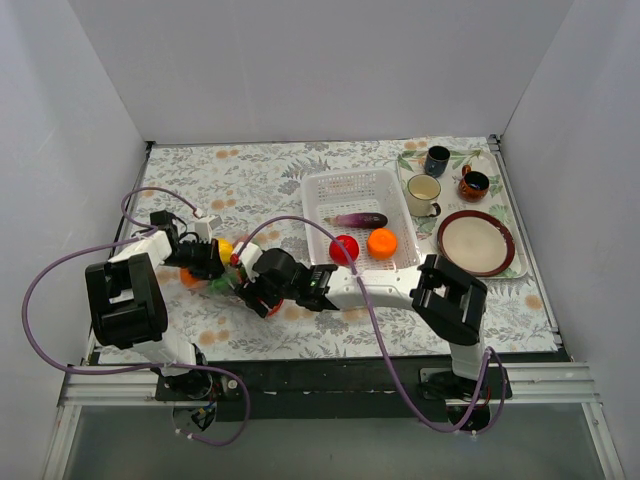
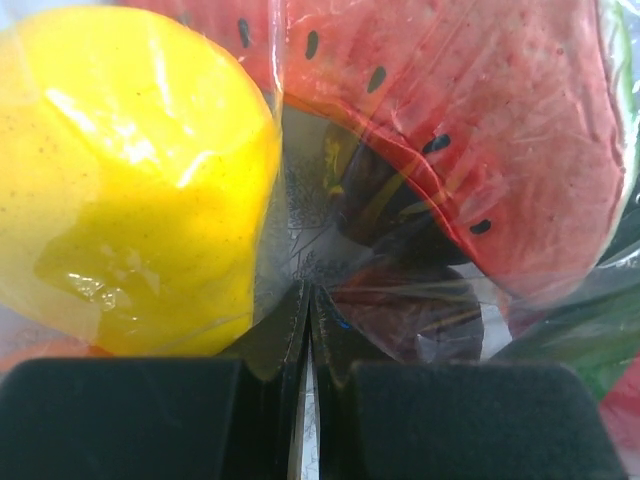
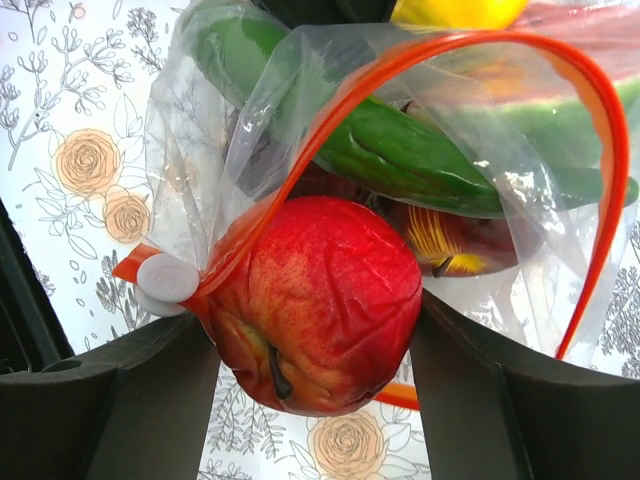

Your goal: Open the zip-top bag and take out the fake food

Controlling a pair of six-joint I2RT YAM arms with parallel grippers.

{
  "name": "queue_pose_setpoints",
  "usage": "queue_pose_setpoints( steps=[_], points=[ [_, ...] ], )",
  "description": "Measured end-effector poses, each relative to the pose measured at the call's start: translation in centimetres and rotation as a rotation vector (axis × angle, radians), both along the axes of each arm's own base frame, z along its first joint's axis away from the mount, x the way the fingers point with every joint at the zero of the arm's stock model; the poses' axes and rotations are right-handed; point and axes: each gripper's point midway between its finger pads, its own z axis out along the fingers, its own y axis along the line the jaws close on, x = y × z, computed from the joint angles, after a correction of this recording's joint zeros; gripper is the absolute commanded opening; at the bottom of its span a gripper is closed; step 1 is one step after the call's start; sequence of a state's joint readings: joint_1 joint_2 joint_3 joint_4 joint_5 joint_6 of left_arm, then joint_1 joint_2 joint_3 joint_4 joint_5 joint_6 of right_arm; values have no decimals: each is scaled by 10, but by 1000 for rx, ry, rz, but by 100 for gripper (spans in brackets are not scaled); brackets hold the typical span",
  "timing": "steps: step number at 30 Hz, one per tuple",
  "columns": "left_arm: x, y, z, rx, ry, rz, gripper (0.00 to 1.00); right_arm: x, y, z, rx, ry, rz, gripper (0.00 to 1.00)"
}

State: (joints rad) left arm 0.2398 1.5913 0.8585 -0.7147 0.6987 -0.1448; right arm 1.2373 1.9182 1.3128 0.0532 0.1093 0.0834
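The bag (image 3: 200,160) lies on the counter (image 1: 260,170) between the two hands, left of the basket (image 1: 310,190). Its orange zip strip (image 3: 600,150) is already parted into a loop. The left hand (image 2: 305,420) is clenched on a fold of film at the end away from the mouth. The right hand (image 3: 312,335) is open around a red apple (image 3: 320,290) at the mouth, though I cannot say whether it is quite clear of the plastic.

The film looks thin, slack and slippery, so it probably wants pinching at a fold or at the stiffer strip. The food (image 3: 455,250) looks light, hard and glossy, best taken across its widest part.

Counted:
- One bag, with at least four pieces showing in it: a yellow fruit (image 2: 130,180), a watermelon slice (image 2: 450,120), a green piece (image 3: 400,150) and the apple.
- Three pieces in the basket: eggplant (image 1: 360,219), red ball (image 1: 344,248), orange ball (image 1: 382,242).
- Three mugs (image 1: 424,194).
- One plate (image 1: 476,243).
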Motion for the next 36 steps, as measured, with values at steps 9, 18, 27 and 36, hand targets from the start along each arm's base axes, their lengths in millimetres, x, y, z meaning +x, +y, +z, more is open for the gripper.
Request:
queue_pose_setpoints(
  steps=[9,18,27,36],
  points=[
    [-8,3,-9,19,50,-3,1,-3,-12,-2,-25,15,-16,94],
    [-14,8,-18,55,72,-11,1,-5,-14,-4,-39,25,-14,93],
    [-14,9,-19,58,77,-8,1,-17,-14,-7,-57,45,36,91],
    [-15,8,-18,53,103,25,2,-37,-14,-45,-144,72,87,81]
  ],
)
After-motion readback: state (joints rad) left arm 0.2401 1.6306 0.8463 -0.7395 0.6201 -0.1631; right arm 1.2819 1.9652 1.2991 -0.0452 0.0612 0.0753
